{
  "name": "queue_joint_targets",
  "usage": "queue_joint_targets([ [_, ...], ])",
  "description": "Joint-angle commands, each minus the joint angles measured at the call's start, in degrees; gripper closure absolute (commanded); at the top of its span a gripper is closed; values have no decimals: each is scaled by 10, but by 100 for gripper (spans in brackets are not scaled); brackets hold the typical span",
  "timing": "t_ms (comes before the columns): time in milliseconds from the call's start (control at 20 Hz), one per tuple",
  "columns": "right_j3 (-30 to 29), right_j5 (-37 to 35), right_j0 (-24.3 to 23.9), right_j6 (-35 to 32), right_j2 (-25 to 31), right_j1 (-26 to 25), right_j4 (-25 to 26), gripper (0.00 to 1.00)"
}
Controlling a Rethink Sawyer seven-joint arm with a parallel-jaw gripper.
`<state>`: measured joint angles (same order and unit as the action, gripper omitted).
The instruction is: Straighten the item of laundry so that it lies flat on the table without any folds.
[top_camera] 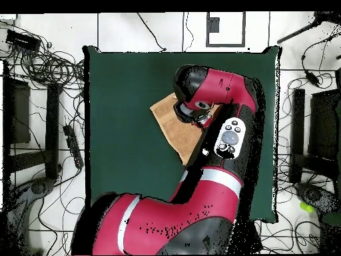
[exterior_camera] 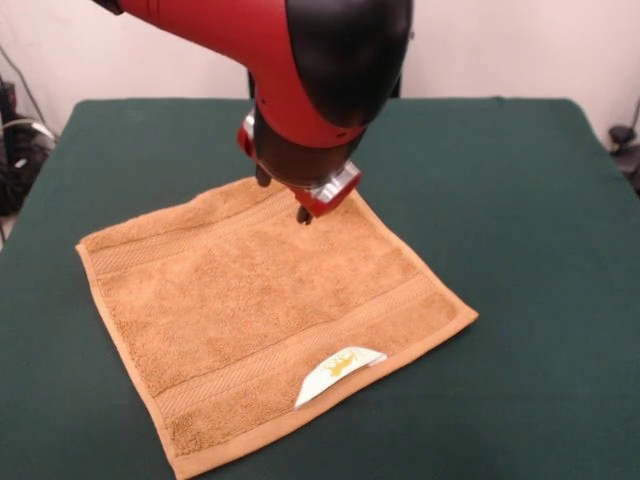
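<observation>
The table [exterior_camera: 520, 200] is wide and covered in plain dark green cloth; behind it stands a pale wall [exterior_camera: 520, 45], and from overhead a light tiled floor [top_camera: 46, 200] with tangled black cables [top_camera: 50, 63] runs round the table; the towel [exterior_camera: 260, 320] lies on the table's cloth, nearer the table's front edge than the wall, taking up a small share of the green; it is orange-tan terry, roughly square, spread open and nearly flat, with woven bands crossing it near two opposite edges and a paler hem along the border; a white label [exterior_camera: 338, 372] with a yellow mark sticks out at the hem on the towel's front side, slightly curled; the towel sits turned like a diamond against the table's edges, one corner pointing toward the wall, the bands slanting across the table; no side is clearly longer; the gripper [exterior_camera: 303, 213] hangs over the towel's far corner, tips at the cloth; it is parted
</observation>
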<state>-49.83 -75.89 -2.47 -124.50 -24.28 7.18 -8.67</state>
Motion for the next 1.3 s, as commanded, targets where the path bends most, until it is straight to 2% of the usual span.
queue_joint_targets([
  [50,-54,-36,19,-123,61,-22,-29,0],
  [850,-48,-20,10,-92,54,-74,-9,0],
  [1150,-63,-86,20,-56,45,-55,7,0],
  [1300,-85,-76,27,-55,40,-49,15,0],
])
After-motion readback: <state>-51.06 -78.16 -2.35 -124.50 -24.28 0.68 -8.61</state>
